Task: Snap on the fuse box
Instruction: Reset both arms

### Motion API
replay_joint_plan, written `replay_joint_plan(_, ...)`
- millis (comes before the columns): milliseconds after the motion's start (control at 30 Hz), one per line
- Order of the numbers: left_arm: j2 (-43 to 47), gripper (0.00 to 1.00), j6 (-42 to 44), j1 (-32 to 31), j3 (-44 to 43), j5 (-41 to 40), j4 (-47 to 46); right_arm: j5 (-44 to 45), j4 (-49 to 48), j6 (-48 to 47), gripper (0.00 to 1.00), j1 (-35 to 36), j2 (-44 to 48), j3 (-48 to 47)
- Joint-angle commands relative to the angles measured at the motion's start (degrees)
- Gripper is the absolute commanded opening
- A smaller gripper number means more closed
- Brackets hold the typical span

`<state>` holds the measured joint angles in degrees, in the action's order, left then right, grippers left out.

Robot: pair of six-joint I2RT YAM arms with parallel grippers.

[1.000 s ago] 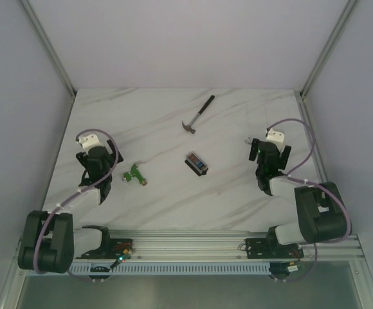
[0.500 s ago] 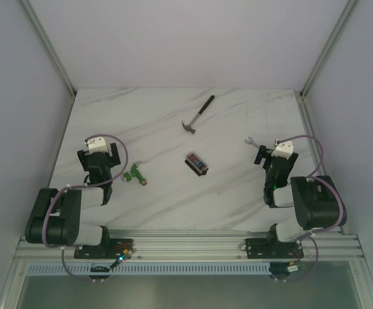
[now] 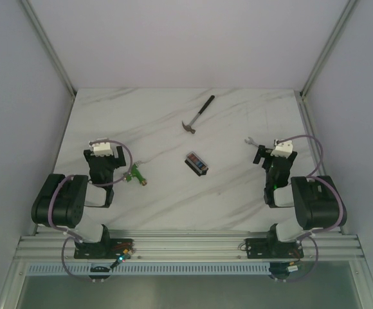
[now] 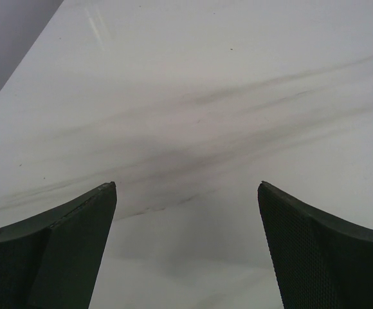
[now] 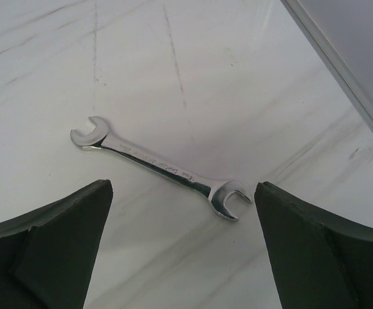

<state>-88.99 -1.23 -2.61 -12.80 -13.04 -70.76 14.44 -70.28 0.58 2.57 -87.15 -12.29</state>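
Observation:
The fuse box (image 3: 197, 163) is a small black block with blue and red inserts, lying on the white marble table (image 3: 173, 122) near its middle. It shows in neither wrist view. My left gripper (image 3: 103, 157) is open and empty at the left, well apart from the fuse box; in its wrist view (image 4: 186, 187) only bare table lies between the fingers. My right gripper (image 3: 267, 156) is open and empty at the right; in its wrist view (image 5: 183, 183) a silver wrench (image 5: 161, 167) lies just beyond the fingertips.
A small green part (image 3: 135, 174) lies just right of the left gripper. A hammer (image 3: 198, 114) lies behind the fuse box. The wrench (image 3: 253, 142) is at the right. Enclosure walls and metal posts (image 3: 48, 48) bound the table.
Both grippers have turned a little. The left gripper moved nearer and a little right; the right gripper hardly moved and has held still for the last half second. The objects have not moved.

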Motion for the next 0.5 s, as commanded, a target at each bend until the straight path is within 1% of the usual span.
replay_joint_plan(0,0.2,1.00,0.1,0.2,-0.5,0.5,-2.9,-0.5,-3.9,-0.6,1.00,-0.4,-0.2,-0.8)
replay_joint_plan(467,0.2,1.00,0.1,0.2,-0.6,0.5,-2.7,-2.7,-2.7,-0.2,1.00,-1.4,-0.2,-1.4)
